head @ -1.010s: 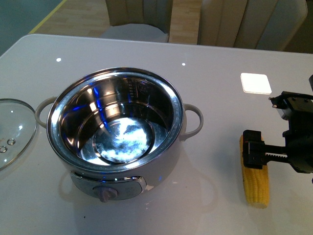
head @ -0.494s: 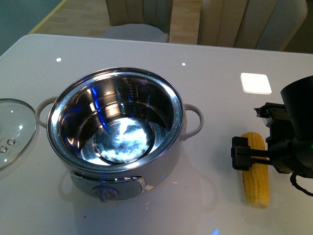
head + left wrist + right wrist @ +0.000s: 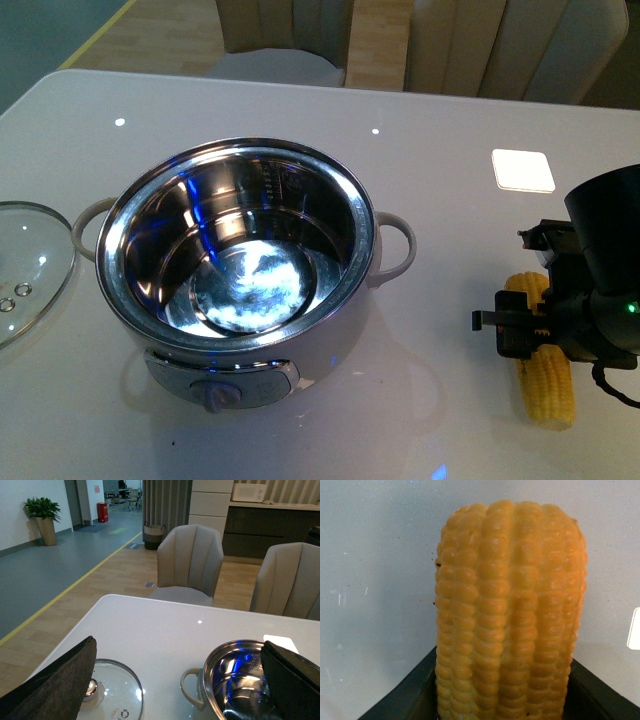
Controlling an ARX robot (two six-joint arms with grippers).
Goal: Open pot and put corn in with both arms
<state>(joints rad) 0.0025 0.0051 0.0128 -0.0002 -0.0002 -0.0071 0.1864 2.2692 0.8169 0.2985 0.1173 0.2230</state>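
Note:
The pot (image 3: 340,345) stands open in the middle of the table, its shiny steel inside empty. The glass lid (image 3: 25,265) lies flat at its left. The corn (image 3: 548,385) lies at the right near the front edge. My right gripper (image 3: 540,335) is shut on the corn across its middle. In the right wrist view the corn (image 3: 510,605) fills the space between the black fingers (image 3: 405,700). My left gripper (image 3: 177,647) is open and empty high above the table. It is out of the front view.
A white square patch (image 3: 523,169) lies on the table behind the corn. Beige chairs (image 3: 190,560) stand beyond the table's far edge. The pot's loop handle (image 3: 395,250) sticks out toward the corn's side.
My right gripper has come down and closed on the corn. The corn has shifted a little to the right and nearer the front edge. The pot and the lid have not moved.

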